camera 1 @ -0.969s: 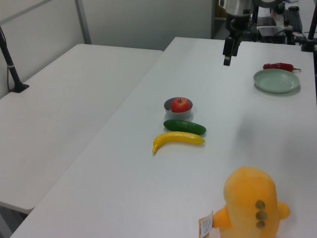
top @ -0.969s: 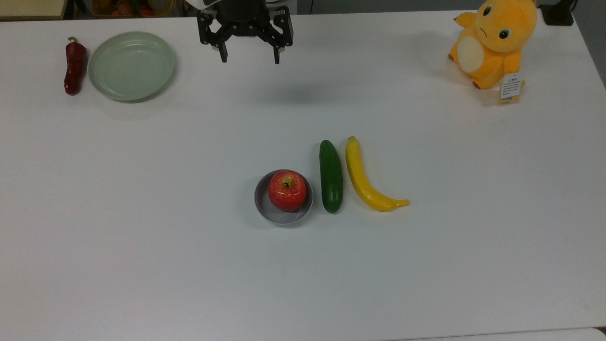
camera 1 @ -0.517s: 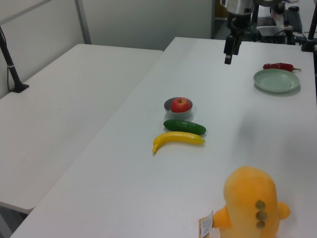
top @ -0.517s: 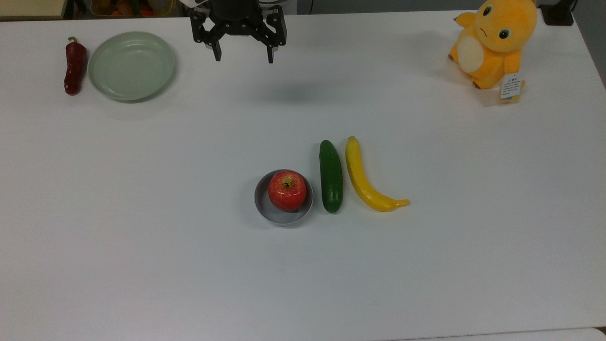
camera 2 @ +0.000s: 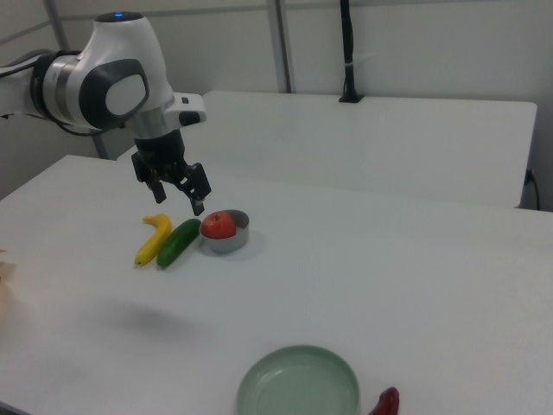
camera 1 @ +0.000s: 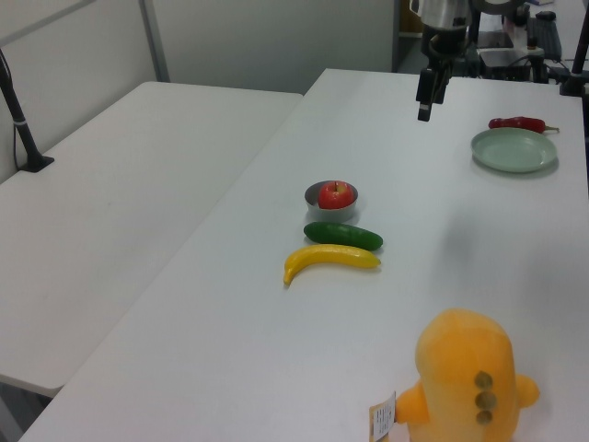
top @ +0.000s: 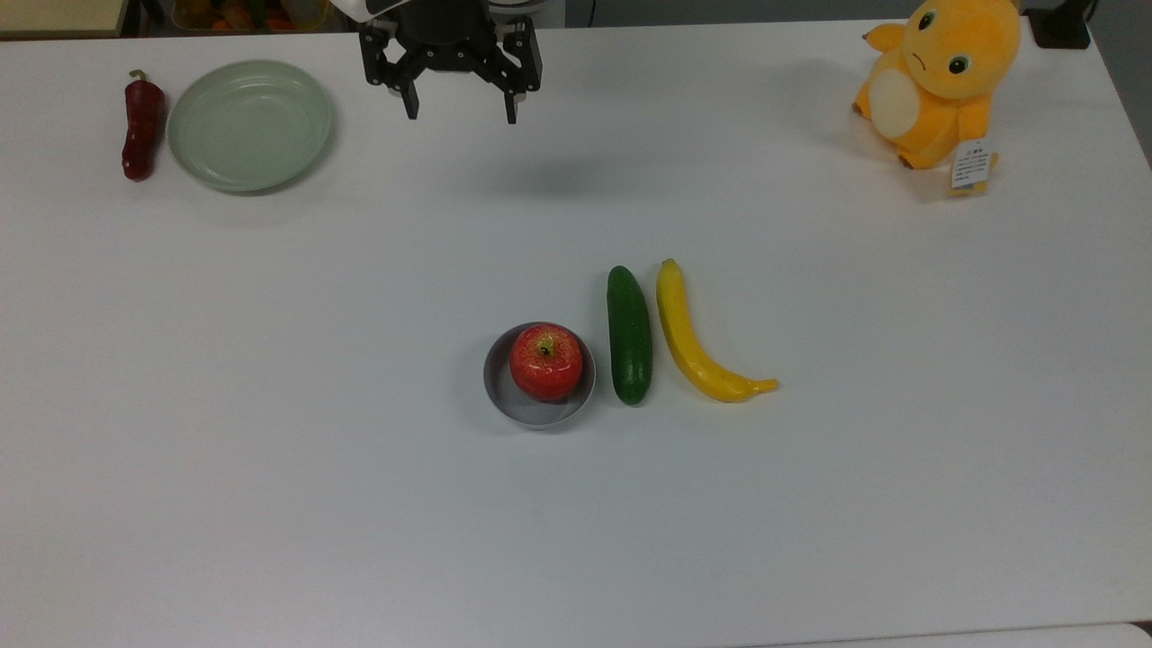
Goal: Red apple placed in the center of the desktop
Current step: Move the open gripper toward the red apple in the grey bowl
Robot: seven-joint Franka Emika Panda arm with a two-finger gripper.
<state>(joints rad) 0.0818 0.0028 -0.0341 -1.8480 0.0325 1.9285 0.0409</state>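
The red apple (top: pixel 545 362) (camera 1: pixel 337 194) (camera 2: pixel 219 225) sits in a small grey bowl (top: pixel 537 409) (camera 1: pixel 317 192) (camera 2: pixel 233 242) near the middle of the white desktop (top: pixel 360 504) (camera 1: pixel 479 239) (camera 2: pixel 363 277). My gripper (top: pixel 461 115) (camera 1: pixel 424 114) (camera 2: pixel 176 201) hangs open and empty high above the table. In the top view it is at the top edge, far from the apple and right of the green plate. In the right view it appears just left of and above the apple.
A green cucumber (top: pixel 628 335) and a yellow banana (top: pixel 697 345) lie right of the bowl in the top view. A pale green plate (top: pixel 249 124) and a dark red chili pepper (top: pixel 141 126) sit top left. An orange plush toy (top: pixel 940 81) stands top right.
The gripper has drifted slightly toward the top left of the top view, a little farther from the apple. Nothing on the table has moved.
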